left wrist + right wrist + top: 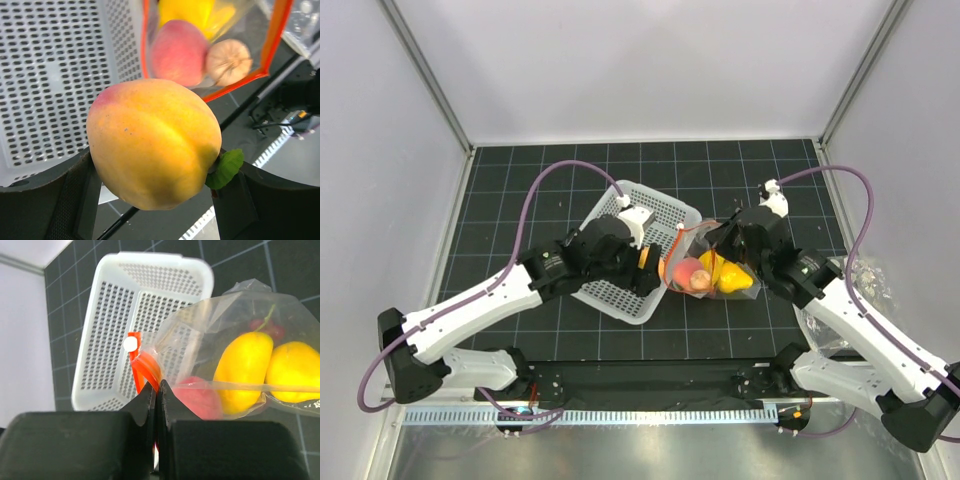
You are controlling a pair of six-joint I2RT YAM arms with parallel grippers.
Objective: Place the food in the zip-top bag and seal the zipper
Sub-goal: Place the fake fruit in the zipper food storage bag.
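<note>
Left wrist view: left claw [156, 197] grips yellow-orange peach [152, 142] near zip-top bag [250, 21].

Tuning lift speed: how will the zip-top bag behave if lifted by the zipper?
Probably floppy: the zip-top bag is thin and creased, slack around the fruit. Likely bottom-heavy, so it may swing below the right pincer, shut on the zipper. The film looks slick, may slip. The peach in the left pincer would add weight.
</note>
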